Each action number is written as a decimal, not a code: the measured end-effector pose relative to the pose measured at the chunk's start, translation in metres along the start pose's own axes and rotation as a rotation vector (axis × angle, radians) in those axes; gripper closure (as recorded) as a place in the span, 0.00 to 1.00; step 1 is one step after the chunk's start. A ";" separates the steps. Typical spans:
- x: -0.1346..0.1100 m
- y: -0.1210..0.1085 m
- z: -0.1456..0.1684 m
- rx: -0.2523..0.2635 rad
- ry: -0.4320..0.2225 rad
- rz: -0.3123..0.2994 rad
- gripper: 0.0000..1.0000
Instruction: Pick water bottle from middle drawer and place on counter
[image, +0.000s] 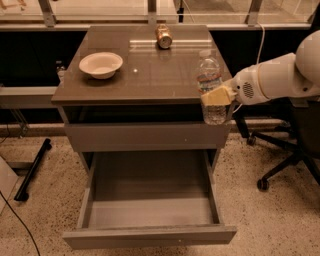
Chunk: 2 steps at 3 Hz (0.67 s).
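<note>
Gripper (216, 96) is at the front-right corner of the counter (150, 82), at the end of the white arm (277, 76) that comes in from the right. Its pale yellowish fingers (214, 95) are clamped on the water bottle (208, 76), around the mid-body just under the label. They are only as far apart as the bottle is wide.

The bottle is upright w/ its white cap on top. Cap and label sit above counter level, while the base hangs below the counter's top surface, in front of the cabinet's right edge. So it's held in the air, not standing on anything. It looks just off the counter edge, but I can't tell whether it touches. Nothing else touches the gripper.

The middle drawer (150, 212) is pulled fully out at the bottom, pale floor showing, well below the bottle. The shallower flat panel (145, 136) above it is closed.

On the counter, a white bowl (101, 64) is at left and a copper-tan can (163, 36) lies on its side near the back edge, both well apart from the bottle. An office chair base (282, 160) stands on the speckled floor at right, under the arm.
</note>
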<state>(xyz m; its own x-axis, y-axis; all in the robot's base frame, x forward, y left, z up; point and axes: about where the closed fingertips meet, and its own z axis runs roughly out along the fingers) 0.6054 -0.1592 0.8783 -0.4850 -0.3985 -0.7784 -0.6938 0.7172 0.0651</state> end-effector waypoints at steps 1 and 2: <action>-0.023 -0.009 -0.011 0.091 0.002 -0.078 1.00; -0.038 -0.016 -0.016 0.145 0.013 -0.137 1.00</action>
<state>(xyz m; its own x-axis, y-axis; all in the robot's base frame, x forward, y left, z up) 0.6271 -0.1646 0.9168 -0.3990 -0.5043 -0.7658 -0.6702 0.7304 -0.1318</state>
